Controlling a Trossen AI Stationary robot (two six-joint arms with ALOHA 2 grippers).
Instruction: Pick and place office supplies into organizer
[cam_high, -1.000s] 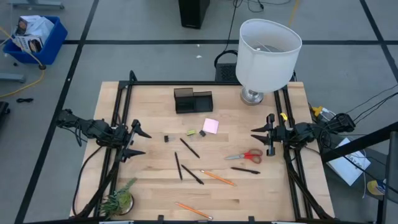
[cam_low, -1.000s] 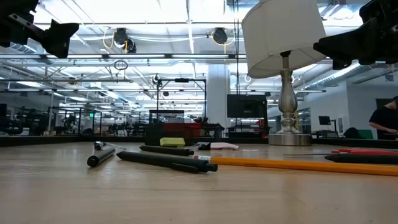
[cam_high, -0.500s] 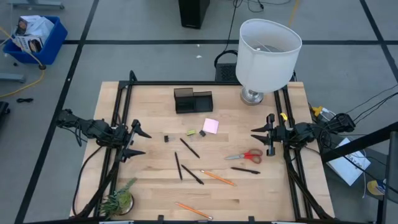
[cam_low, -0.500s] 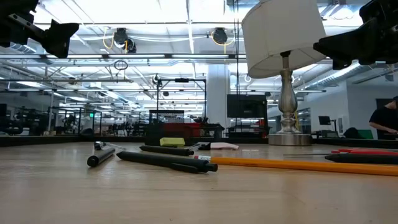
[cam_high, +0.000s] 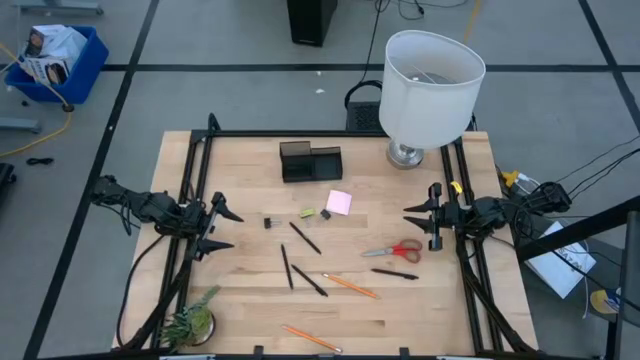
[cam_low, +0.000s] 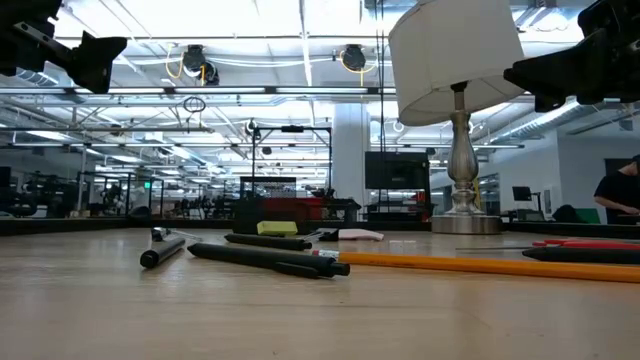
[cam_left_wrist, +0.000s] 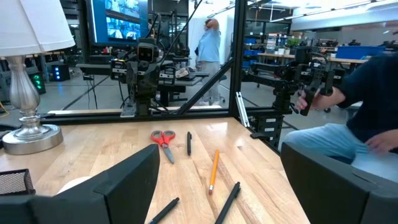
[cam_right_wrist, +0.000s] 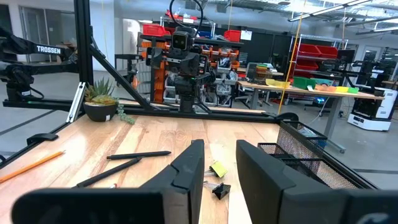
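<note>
Wooden table (cam_high: 240, 310) filled the overhead view, with a dark robot arm waiting at each side edge. A large white-shaded lamp (cam_high: 431, 80) stood at the far right corner on a silver base. A small green plant (cam_high: 190, 322) sat at the near left corner.

The left gripper (cam_high: 222, 227) hovered over the left edge of the table, its two fingers spread wide apart and holding nothing. The right gripper (cam_high: 422, 222) hovered over the right edge, its fingers drawn close with only a narrow gap between them, also holding nothing.

The organizer (cam_high: 310, 162), a black open-top box with inner compartments, stood toward the far side of the table, left of the lamp. No supplies could be seen inside it.

The office supplies lay scattered on the wood nearer than the organizer. Red-handled scissors (cam_high: 394, 251) lay near the right gripper, with a black pen (cam_high: 395, 273) just nearer. Three more black pens (cam_high: 301, 259) lay around the middle of the table. One orange pencil (cam_high: 350, 286) lay beside them, and another orange pencil (cam_high: 311, 339) lay close to the near edge. A pink sticky-note pad (cam_high: 339, 202) lay nearer than the organizer, with a yellow-green binder clip to its left. One tiny black clip (cam_high: 268, 222) lay further left, and another lay between the yellow-green clip and the pink pad.
</note>
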